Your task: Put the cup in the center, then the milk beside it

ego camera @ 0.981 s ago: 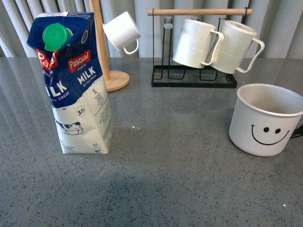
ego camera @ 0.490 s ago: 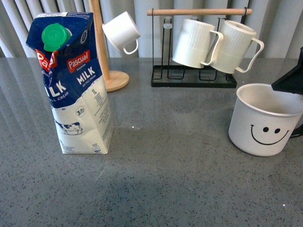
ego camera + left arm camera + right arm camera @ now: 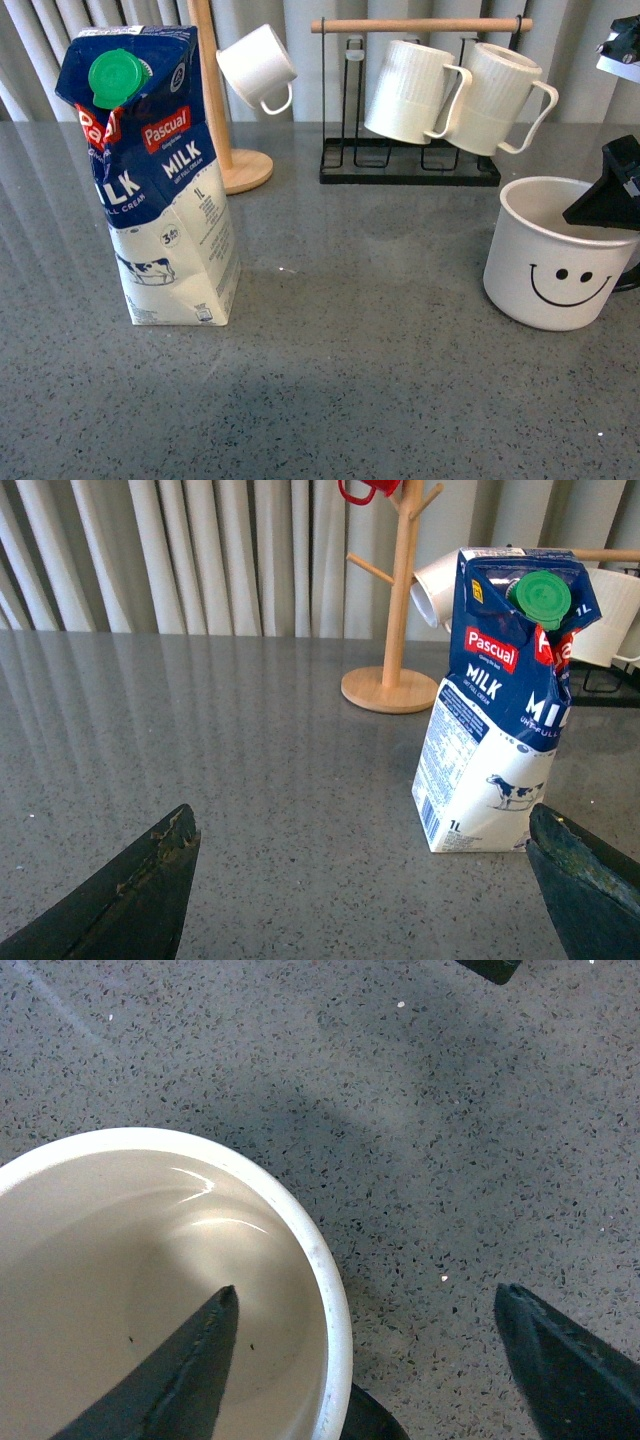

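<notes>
Front view: cup (image 3: 555, 265) stands upright on the counter (image 3: 380, 380) at the right edge of the frame, smiley toward the camera, well right of the middle. Milk (image 3: 160, 180) stands upright at the left of the frame, well apart from the cup.

Right pincer (image 3: 362, 1295): fingers apart, not clamped on anything. In the right wrist view one finger (image 3: 190, 1370) hangs inside the cup mouth and the other (image 3: 560, 1360) is outside, over bare counter. The cup wall passes between them, much closer to the inner finger. That is the relation the grasp turns on: the rim is straddled, and the line from finger to finger crosses the wall roughly square. I cannot tell how deep the inner finger reaches.

A dark shape just outside the rim, bottom centre of that view, is probably the handle. I judge closing will pinch wall only.

Left pincer (image 3: 360, 813): fingers apart, empty. The milk stands ahead of it, toward the right of its frame.

The right arm is plainly nearer the cup, the left nearer the milk.
</notes>
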You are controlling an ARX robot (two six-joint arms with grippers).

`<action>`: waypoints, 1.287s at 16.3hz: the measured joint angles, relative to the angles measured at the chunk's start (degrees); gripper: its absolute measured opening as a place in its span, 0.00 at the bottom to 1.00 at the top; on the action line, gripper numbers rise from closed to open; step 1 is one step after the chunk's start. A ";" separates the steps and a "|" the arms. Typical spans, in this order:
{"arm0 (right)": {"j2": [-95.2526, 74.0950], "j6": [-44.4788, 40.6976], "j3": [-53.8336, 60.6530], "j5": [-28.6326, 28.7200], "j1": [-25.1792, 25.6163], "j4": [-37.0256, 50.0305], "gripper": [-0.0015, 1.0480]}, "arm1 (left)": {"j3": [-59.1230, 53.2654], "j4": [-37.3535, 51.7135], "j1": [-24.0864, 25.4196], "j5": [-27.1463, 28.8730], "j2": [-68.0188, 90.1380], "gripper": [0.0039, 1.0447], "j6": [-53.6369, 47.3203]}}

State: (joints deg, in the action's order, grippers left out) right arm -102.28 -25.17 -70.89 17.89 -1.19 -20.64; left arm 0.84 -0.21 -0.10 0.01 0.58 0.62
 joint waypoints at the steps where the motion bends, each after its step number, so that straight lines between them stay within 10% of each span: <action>1: 0.00 -0.04 0.00 0.00 0.00 -0.37 0.60 | 0.00 0.00 0.00 0.00 0.02 0.94 0.00; 6: 0.04 0.48 -0.42 0.98 -0.33 -1.64 0.05 | 0.00 0.00 0.00 0.00 0.02 0.94 0.00; 21: 7.41 13.03 -2.19 2.47 -10.43 -3.15 0.03 | 0.00 0.00 0.00 0.00 0.02 0.94 0.00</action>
State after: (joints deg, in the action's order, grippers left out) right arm -94.87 -12.14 -73.08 20.36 -11.62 -23.79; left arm 0.84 -0.21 -0.10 0.01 0.60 0.62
